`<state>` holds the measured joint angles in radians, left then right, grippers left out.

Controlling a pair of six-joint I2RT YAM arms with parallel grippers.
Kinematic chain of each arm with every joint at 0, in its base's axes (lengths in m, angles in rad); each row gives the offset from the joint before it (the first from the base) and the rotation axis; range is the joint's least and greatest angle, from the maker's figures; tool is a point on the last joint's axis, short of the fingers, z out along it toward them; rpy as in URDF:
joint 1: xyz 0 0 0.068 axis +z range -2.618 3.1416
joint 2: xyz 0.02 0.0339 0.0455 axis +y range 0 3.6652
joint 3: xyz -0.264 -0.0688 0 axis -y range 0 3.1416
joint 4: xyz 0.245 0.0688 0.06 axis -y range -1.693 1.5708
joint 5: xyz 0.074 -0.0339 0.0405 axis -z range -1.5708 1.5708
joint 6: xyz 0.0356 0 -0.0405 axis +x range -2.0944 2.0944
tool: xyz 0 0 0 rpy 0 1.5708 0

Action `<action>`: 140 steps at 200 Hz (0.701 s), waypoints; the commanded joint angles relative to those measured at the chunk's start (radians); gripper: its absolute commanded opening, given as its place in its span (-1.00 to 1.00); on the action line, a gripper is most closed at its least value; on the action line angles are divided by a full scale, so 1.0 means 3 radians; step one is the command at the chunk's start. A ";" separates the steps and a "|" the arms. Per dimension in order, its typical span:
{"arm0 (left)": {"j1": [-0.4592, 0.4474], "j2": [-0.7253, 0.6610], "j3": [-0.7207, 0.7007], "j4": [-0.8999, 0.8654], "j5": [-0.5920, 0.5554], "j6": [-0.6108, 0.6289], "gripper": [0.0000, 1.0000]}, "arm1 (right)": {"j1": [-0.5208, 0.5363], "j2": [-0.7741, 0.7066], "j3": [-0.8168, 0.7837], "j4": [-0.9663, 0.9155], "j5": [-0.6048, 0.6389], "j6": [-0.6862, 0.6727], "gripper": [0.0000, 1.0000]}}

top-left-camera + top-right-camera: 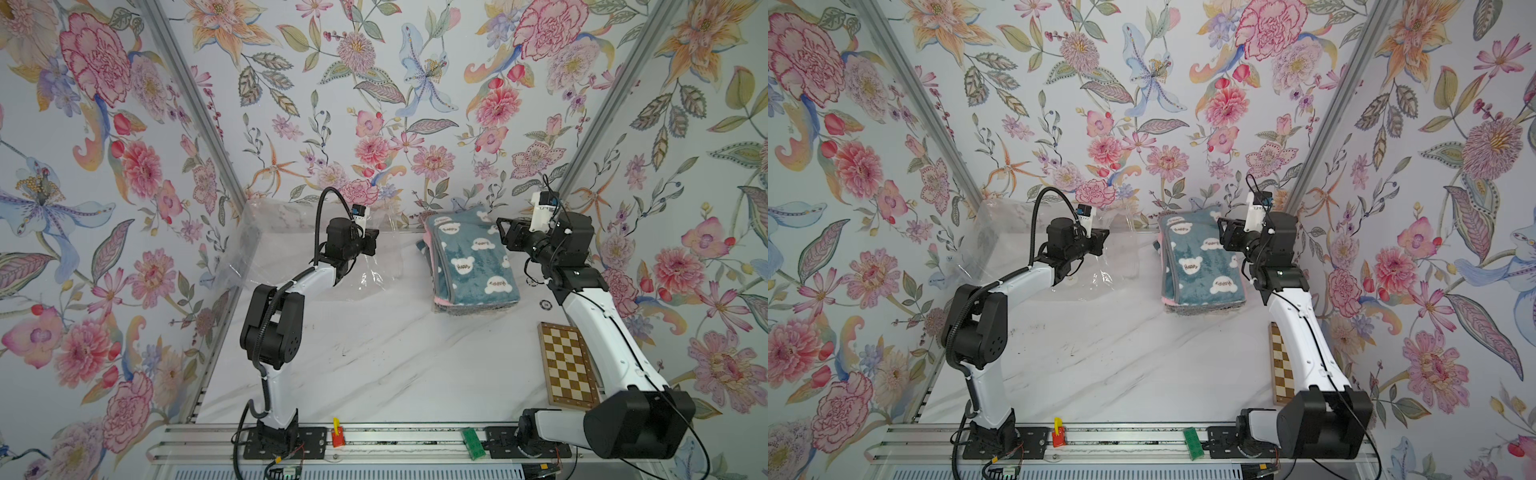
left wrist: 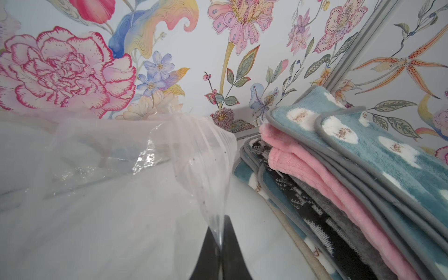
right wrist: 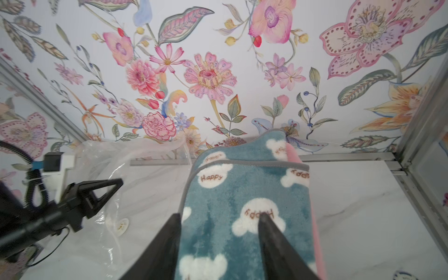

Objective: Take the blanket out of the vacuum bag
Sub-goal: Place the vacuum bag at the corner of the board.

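Bag (image 1: 282,232) crumpled back-left on table (image 1: 374,353); left gripper (image 2: 221,225) jaws clamped together on its mouth edge. Blanket (image 1: 473,266) is a folded stack fully outside the bag, just right of it by the back wall. Right gripper (image 3: 219,217) over the stack, jaws apart.

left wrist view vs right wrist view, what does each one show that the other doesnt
Only the left wrist view: film of the vacuum bag clamped in the shut left gripper, and the stack's lower layers, including a black-and-white layer.
Only the right wrist view: the bag's round white valve, and the right gripper open over the teal blanket.
Both: the vacuum bag, the teal blanket with pink beneath, the marble table, the floral wall.
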<state>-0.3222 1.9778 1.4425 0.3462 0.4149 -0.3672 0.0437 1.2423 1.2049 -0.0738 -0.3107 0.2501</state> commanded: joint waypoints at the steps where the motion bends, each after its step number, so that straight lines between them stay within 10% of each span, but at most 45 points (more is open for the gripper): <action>1: -0.0054 0.0049 0.0140 0.0058 0.0090 -0.0056 -0.73 | 0.0084 -0.0229 -0.0356 -0.0024 -0.0082 0.0106 0.40; 29: -0.0088 -0.0171 -0.0011 0.0086 -0.0009 0.0084 -0.19 | 0.0299 -0.0540 -0.0638 -0.0337 -0.0034 0.0173 1.00; 96: -0.0087 -0.0899 -0.0303 -0.0167 0.0004 0.0401 0.97 | 0.1025 -0.1014 -0.1023 -0.1403 0.1042 0.0203 0.98; 140: -0.0091 -0.1844 -0.1004 -0.0274 0.0007 0.0063 0.99 | 0.1313 -0.1077 -0.1510 -0.1454 0.1299 0.0547 0.98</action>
<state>-0.3439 1.5524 1.2404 0.3058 0.4141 -0.2916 0.4080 0.9150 0.8280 -0.4450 -0.0055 0.3401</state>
